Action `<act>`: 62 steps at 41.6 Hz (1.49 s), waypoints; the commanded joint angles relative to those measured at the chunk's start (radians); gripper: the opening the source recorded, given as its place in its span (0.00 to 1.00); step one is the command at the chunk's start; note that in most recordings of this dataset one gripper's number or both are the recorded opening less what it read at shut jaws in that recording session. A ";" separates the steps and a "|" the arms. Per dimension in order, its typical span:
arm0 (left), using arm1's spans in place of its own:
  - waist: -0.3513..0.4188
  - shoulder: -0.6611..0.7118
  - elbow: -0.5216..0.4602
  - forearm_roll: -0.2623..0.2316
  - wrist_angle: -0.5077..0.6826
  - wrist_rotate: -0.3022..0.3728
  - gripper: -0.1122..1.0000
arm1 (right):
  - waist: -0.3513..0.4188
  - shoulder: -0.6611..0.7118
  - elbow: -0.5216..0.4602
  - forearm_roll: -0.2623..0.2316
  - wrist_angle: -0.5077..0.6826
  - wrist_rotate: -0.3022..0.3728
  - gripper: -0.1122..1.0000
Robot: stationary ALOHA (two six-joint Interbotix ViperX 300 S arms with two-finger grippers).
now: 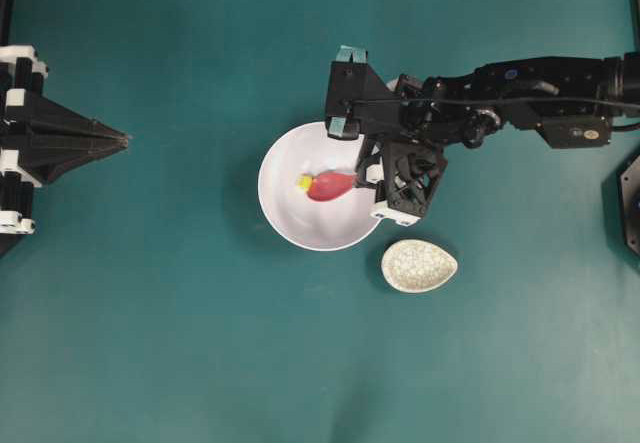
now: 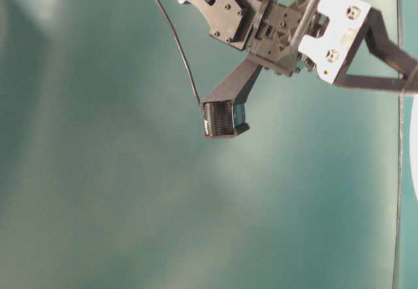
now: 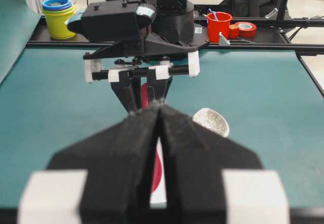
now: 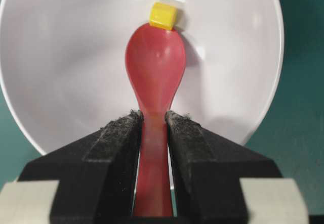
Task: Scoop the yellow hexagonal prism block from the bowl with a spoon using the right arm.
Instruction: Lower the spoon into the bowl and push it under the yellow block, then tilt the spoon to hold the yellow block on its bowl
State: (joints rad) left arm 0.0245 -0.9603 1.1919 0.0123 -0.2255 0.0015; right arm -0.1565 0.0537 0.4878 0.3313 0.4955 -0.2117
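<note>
The large white bowl (image 1: 280, 208) (image 4: 71, 67) sits mid-table. Inside it lies the tiny yellow hexagonal prism block (image 1: 303, 181) (image 4: 163, 15), touching the far tip of the red-pink spoon (image 1: 331, 185) (image 4: 155, 57). The spoon's scoop points left into the bowl. My right gripper (image 1: 366, 174) (image 4: 153, 116) is shut on the spoon's handle, over the bowl's right rim. My left gripper (image 1: 125, 141) (image 3: 159, 106) stays at the table's left edge, shut and holding nothing, far from the bowl.
A speckled beige oval spoon rest (image 1: 418, 266) (image 3: 211, 121) lies just below and right of the bowl. Beyond the table's far end stand stacked cups (image 3: 57, 16), a red cup (image 3: 218, 26) and tape rolls (image 3: 246, 29).
</note>
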 commanded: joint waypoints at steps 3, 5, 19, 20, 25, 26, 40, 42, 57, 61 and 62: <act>0.002 0.008 -0.008 0.002 -0.005 0.002 0.10 | 0.003 -0.015 -0.021 0.000 -0.032 -0.002 0.31; 0.002 0.008 -0.008 0.003 -0.005 0.002 0.10 | 0.003 -0.014 -0.023 -0.002 -0.041 -0.002 0.31; 0.002 0.008 -0.008 0.003 -0.005 0.002 0.10 | 0.005 -0.014 -0.023 0.000 -0.118 -0.009 0.31; 0.002 0.008 -0.008 0.003 -0.005 0.002 0.10 | 0.006 -0.014 -0.023 -0.002 -0.123 -0.009 0.31; 0.002 0.008 -0.008 0.003 -0.005 0.002 0.10 | 0.006 -0.014 -0.023 -0.002 -0.140 -0.011 0.31; 0.002 0.008 -0.008 0.002 -0.005 0.002 0.10 | 0.006 -0.014 -0.023 -0.002 -0.143 -0.011 0.31; 0.002 0.008 -0.008 0.003 0.008 0.000 0.10 | 0.009 -0.018 -0.017 0.000 -0.179 -0.011 0.31; 0.002 0.008 -0.009 0.002 0.008 0.000 0.10 | 0.011 -0.020 -0.012 0.000 -0.192 -0.011 0.31; 0.002 0.008 -0.008 0.003 0.008 0.000 0.10 | 0.025 -0.043 0.026 0.000 -0.244 -0.009 0.31; 0.003 0.008 -0.009 0.003 0.008 0.000 0.10 | 0.031 -0.048 0.035 0.000 -0.255 -0.008 0.31; 0.003 0.008 -0.009 0.003 0.008 0.000 0.10 | 0.031 -0.049 0.037 0.000 -0.258 -0.008 0.31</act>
State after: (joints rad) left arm 0.0245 -0.9603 1.1934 0.0123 -0.2132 0.0015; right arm -0.1304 0.0414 0.5292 0.3313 0.2546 -0.2209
